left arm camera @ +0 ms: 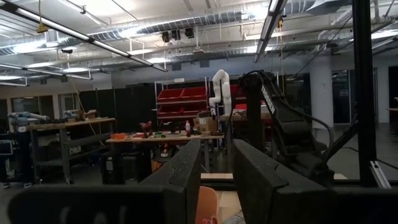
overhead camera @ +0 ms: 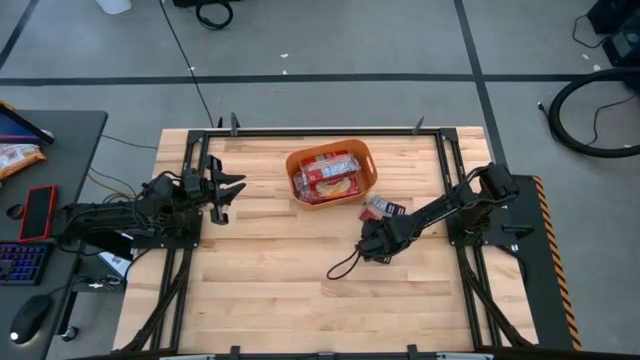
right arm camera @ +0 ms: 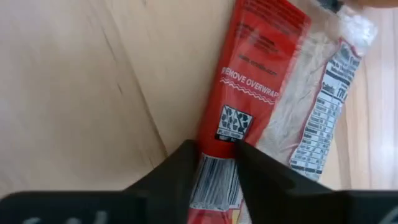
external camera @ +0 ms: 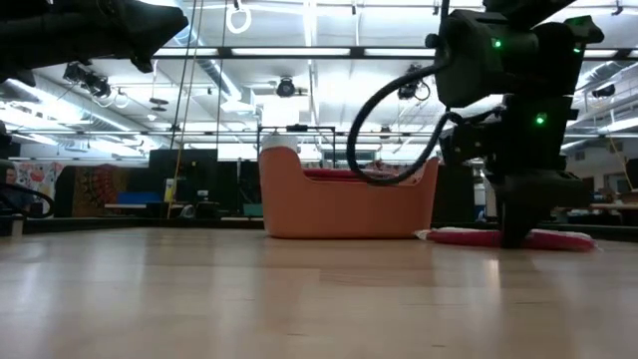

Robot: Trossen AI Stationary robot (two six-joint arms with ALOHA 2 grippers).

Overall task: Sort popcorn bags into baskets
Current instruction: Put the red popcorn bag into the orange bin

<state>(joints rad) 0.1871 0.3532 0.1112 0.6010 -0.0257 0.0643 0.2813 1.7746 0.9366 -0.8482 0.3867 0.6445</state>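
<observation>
The orange basket (overhead camera: 367, 165) stands at the table's far middle, also seen in the low view (external camera: 344, 204), with several red popcorn bags (overhead camera: 328, 178) lying in it. One more popcorn bag (overhead camera: 383, 208) lies flat on the wood just right of the basket, printed back up (right arm camera: 261, 74). My right gripper (overhead camera: 376, 234) stands over this bag's near end, pointing down, closing on it (right arm camera: 217, 155). My left gripper (overhead camera: 228, 192) hovers open above the table's left side, left of the basket, holding nothing (left arm camera: 217, 180). My right gripper is closing on the popcorn bag with its two fingers at the red strip by the barcode (right arm camera: 227, 127), at the bag's near end. The fingers come from above, pointing down. The bag lies flat on the table (external camera: 464, 237) and stretches away from the fingers toward the basket.
A black cable loop (overhead camera: 343, 266) hangs from my right arm over the middle of the table. A side desk on the left holds a keyboard, a mouse, a phone and an orange-and-white snack bag (overhead camera: 15, 155). Bare wood spreads across the near half (overhead camera: 300, 300).
</observation>
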